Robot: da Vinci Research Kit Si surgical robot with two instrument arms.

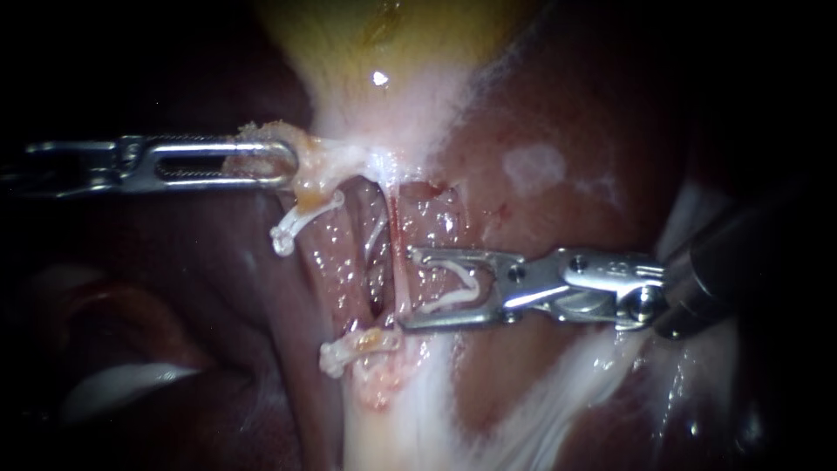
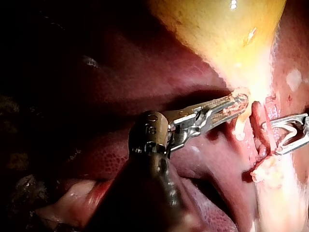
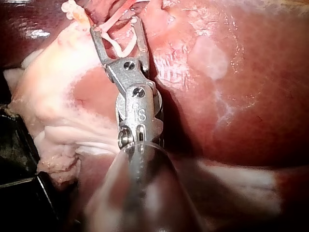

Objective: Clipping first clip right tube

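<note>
Endoscope view: right instrument (image 1: 406, 289) wide-jawed on white bent clip (image 1: 455, 295), left instrument (image 1: 290, 165) tight on gallbladder (image 1: 349, 39).

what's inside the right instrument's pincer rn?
A white clip, held by both halves of the right instrument's pincer. The right tube crosses at its tips; whether it sits inside the clip is hidden.

Thin pale right tube (image 1: 397, 231) below yellow rounded gallbladder (image 1: 392, 35).
Slotted steel left instrument (image 1: 283, 163) clamps pale neck tissue (image 1: 318, 170) under the gallbladder, from the left. Forked steel right instrument (image 1: 407, 289), white open clip (image 1: 449, 305) between its jaws, meets the tube mid-length from the right; dark red liver (image 1: 558, 201) behind.
</note>
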